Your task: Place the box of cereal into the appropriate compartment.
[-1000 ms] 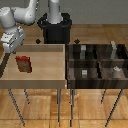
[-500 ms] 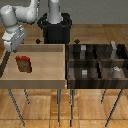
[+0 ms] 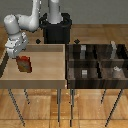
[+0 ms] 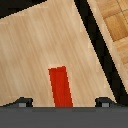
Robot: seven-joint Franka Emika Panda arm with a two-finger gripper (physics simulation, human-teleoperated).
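Light wood tray [image 3: 47,70] on exterior view's left; divided bin [image 3: 100,62] on right. Gripper [image 3: 13,50] hangs just above box of cereal [image 3: 24,64], which stands on tray, near its left edge. Fingers spread, nothing held.

Matt red-orange box of cereal [image 3: 24,64] on a smooth pale wood tray [image 3: 45,75]; dark-brown wood bin [image 3: 97,80].

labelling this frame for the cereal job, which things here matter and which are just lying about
For the job:
- box of cereal, standing on the light wood tray
- gripper, above the box
- compartment with the tall pale-grey block

Just there:
- short grey cube
- small grey cylinder
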